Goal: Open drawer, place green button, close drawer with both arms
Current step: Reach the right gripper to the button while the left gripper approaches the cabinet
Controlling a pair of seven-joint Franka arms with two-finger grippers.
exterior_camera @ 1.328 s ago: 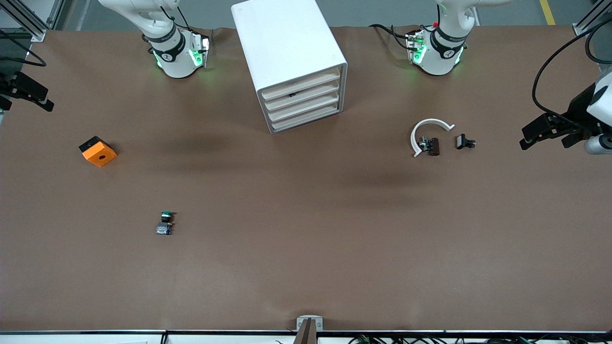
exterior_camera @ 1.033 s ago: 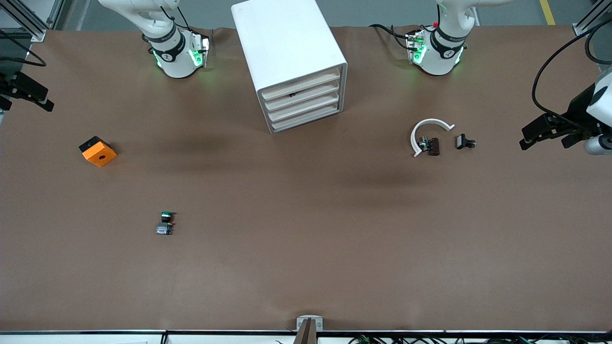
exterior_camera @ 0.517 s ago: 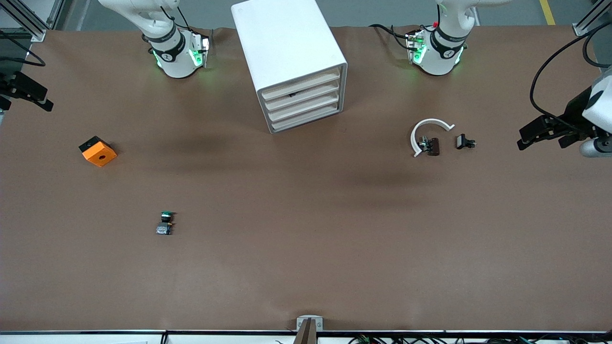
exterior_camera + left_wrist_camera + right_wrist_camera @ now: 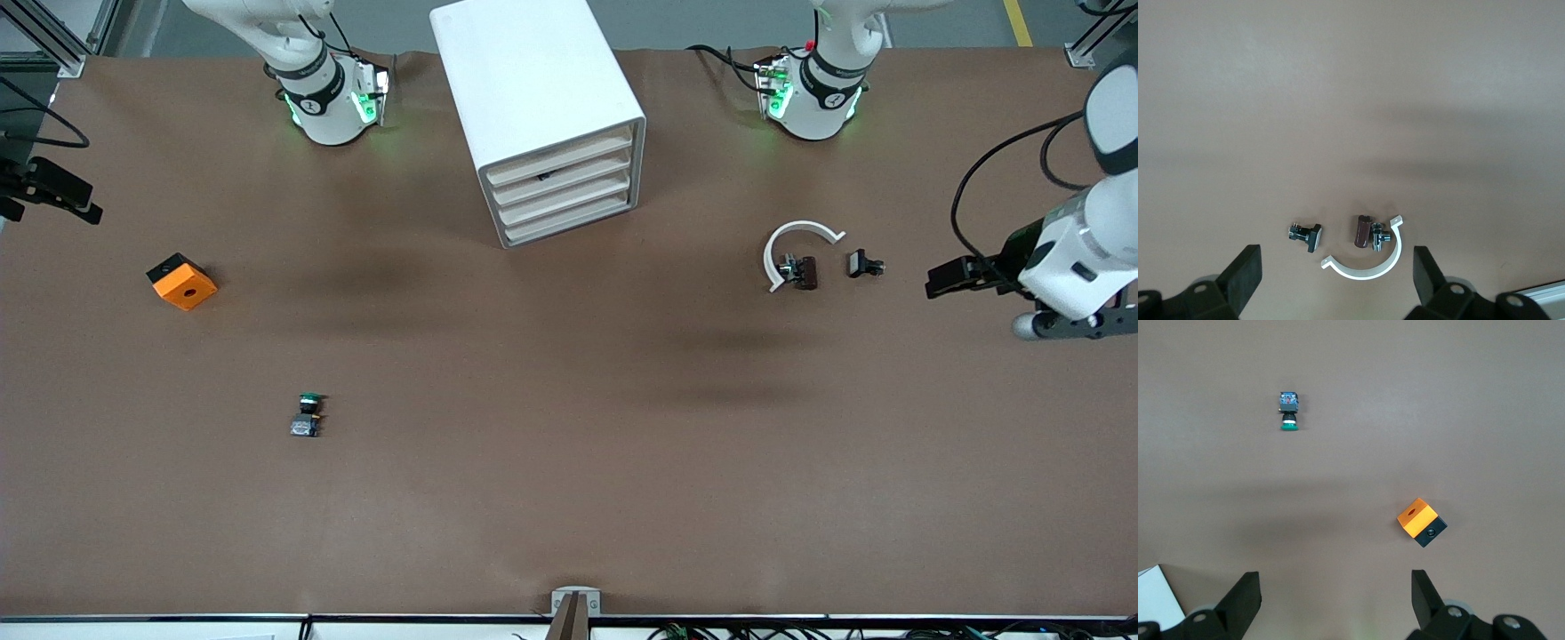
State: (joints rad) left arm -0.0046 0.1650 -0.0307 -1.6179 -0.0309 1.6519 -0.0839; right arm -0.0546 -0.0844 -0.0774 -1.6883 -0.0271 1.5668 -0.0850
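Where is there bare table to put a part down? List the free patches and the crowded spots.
Free: the wide stretch between the button and the white arc clip, nearer the camera than the cabinet; also between the orange block and the cabinet. Crowded: around the arc clip and small black clip.

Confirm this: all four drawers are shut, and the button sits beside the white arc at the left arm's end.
Wrong place. The button lies toward the right arm's end, nearer the front camera than the orange block, as the front view shows. The drawers are shut.
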